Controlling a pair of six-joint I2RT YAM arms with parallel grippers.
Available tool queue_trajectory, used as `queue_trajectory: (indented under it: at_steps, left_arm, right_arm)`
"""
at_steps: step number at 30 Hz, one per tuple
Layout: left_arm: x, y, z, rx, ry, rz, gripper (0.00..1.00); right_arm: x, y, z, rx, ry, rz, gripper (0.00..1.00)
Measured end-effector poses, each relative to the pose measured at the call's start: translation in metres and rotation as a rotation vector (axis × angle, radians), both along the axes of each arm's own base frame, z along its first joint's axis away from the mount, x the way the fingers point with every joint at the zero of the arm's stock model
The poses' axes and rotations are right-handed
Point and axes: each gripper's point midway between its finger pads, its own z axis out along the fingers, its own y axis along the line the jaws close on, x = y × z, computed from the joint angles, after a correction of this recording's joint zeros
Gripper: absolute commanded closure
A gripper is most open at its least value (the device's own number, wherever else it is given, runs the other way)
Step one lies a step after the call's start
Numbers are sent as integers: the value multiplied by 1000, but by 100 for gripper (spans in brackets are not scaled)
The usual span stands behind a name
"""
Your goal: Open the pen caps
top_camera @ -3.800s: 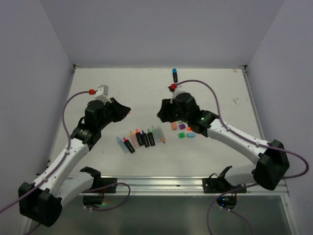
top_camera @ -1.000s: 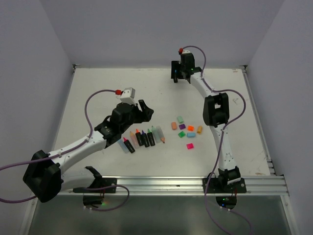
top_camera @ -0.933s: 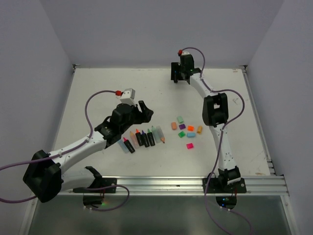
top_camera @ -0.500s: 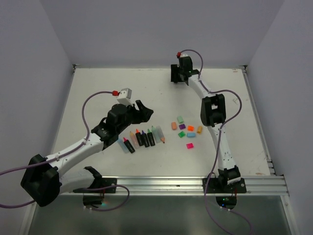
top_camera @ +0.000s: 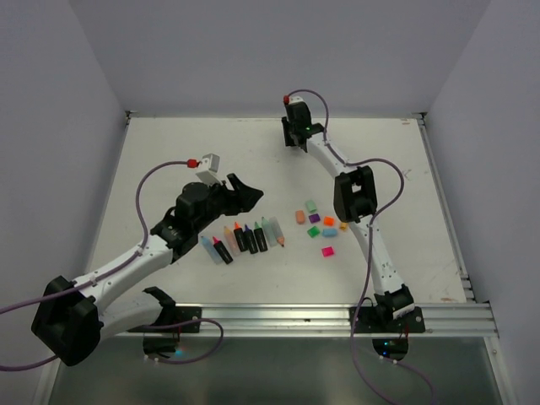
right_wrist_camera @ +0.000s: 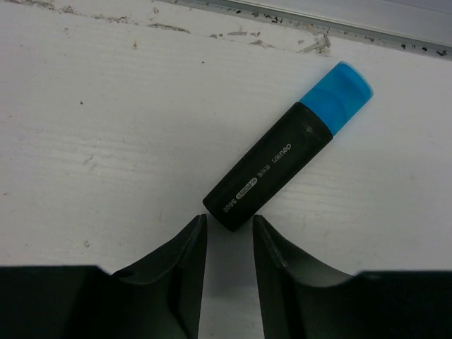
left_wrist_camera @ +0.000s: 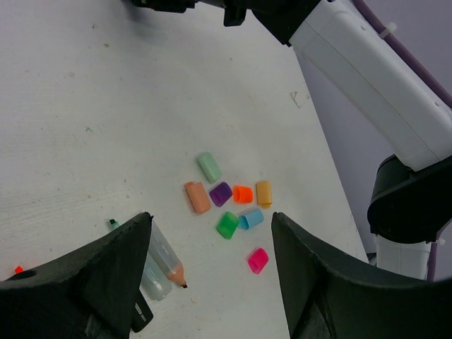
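Several loose pen caps (top_camera: pixel 321 224) lie in a cluster at mid-table, orange, purple, green, cyan and pink among them (left_wrist_camera: pixel 243 193). A black pen (right_wrist_camera: pixel 272 169) with its blue cap (right_wrist_camera: pixel 337 87) on lies by the far edge. My right gripper (top_camera: pixel 291 139) hangs over it and hides it from above. In the right wrist view the right gripper (right_wrist_camera: pixel 229 219) has its jaws narrowly apart, the pen's butt end just between the tips; contact is unclear. My left gripper (top_camera: pixel 249 192) (left_wrist_camera: pixel 210 217) stands wide open left of the caps, holding nothing.
A row of uncapped pens (top_camera: pixel 245 239), black and translucent, lies left of the caps under the left gripper. The metal rail (right_wrist_camera: pixel 353 18) and back wall run just beyond the blue-capped pen. The right arm (left_wrist_camera: pixel 367 78) stretches across the table's right half.
The right gripper's jaws have narrowed from wide open around the pen's end, and it has shifted a little left along the far edge. The left arm has drifted slightly.
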Motion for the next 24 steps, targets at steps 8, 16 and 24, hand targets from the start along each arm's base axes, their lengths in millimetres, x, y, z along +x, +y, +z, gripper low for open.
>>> queue_trajectory:
  at_steps: [8, 16, 24]
  left_arm:
    - [-4, 6, 6, -23, -11, -1, 28]
    - [-6, 6, 9, -36, -15, -7, 28]
    - [-7, 3, 10, -53, -10, -15, 29]
  right_arm:
    - [2, -7, -1, 10, 5, -30, 48]
    - [1, -9, -2, 99, -5, -53, 32]
    - [9, 5, 4, 231, -14, -122, 30]
